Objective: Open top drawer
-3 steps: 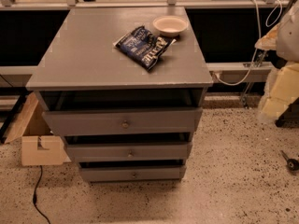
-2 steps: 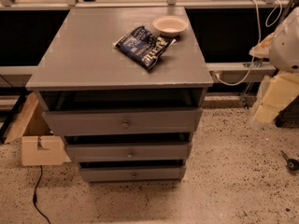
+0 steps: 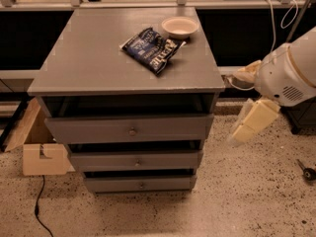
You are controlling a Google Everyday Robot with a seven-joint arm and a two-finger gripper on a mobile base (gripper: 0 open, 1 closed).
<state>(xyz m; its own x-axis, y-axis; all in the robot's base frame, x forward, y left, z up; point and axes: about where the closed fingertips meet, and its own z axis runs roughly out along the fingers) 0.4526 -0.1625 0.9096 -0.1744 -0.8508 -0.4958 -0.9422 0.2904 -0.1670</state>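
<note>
Gripper (image 3: 249, 125) hangs just right of the top drawer (image 3: 89, 130), level with its front and well apart from its knob (image 3: 132, 131). It is open; nothing shows in it. It should come round before the front, close squarely on the knob, then pull straight out. The drawer sits to the gripper's left, directly under the counter (image 3: 98, 68).

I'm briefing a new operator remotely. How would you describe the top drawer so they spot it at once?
Find the grey cabinet with a bag and bowl on top. The top drawer is the highest of its three knobbed fronts, level with the gripper hanging to the right of the cabinet. It is wider and taller than the two lower drawers.
</note>
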